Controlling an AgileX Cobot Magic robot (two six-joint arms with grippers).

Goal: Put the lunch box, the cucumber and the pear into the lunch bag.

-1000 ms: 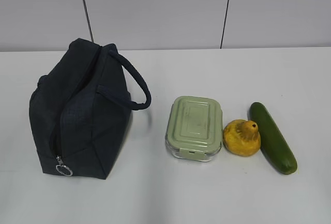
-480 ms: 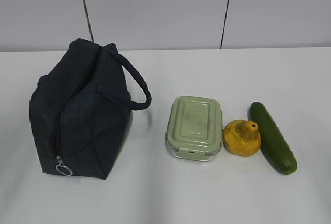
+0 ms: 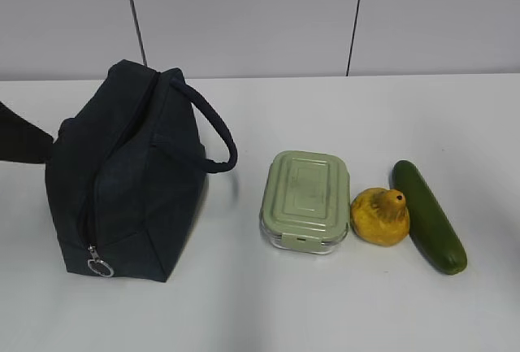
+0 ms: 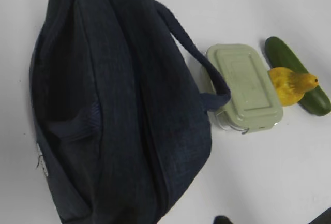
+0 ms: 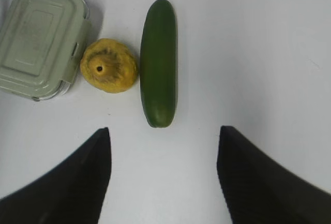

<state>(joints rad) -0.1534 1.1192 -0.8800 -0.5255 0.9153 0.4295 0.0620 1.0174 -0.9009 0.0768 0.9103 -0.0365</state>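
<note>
The navy lunch bag (image 3: pixel 130 181) stands on the left of the white table, zipper open, its ring pull (image 3: pixel 100 267) hanging at the front. To its right sit the sage-lidded lunch box (image 3: pixel 306 200), the yellow pear (image 3: pixel 380 216) and the dark green cucumber (image 3: pixel 429 215) in a row. A dark part of my left arm (image 3: pixel 18 139) shows at the left edge, beside the bag. The left wrist view looks down on the bag (image 4: pixel 114 110); only a dark fingertip (image 4: pixel 222 220) shows. My right gripper (image 5: pixel 164 133) is open over bare table, just short of the cucumber's (image 5: pixel 159 61) near end.
The bag's loop handle (image 3: pixel 213 128) arches toward the lunch box. A grey panelled wall (image 3: pixel 260 19) closes off the back of the table. White tabletop (image 3: pixel 268 303) stretches along the front.
A dark part of my left arm has come into the exterior view at the left edge, next to the bag. The bag, box, pear and cucumber have not moved.
</note>
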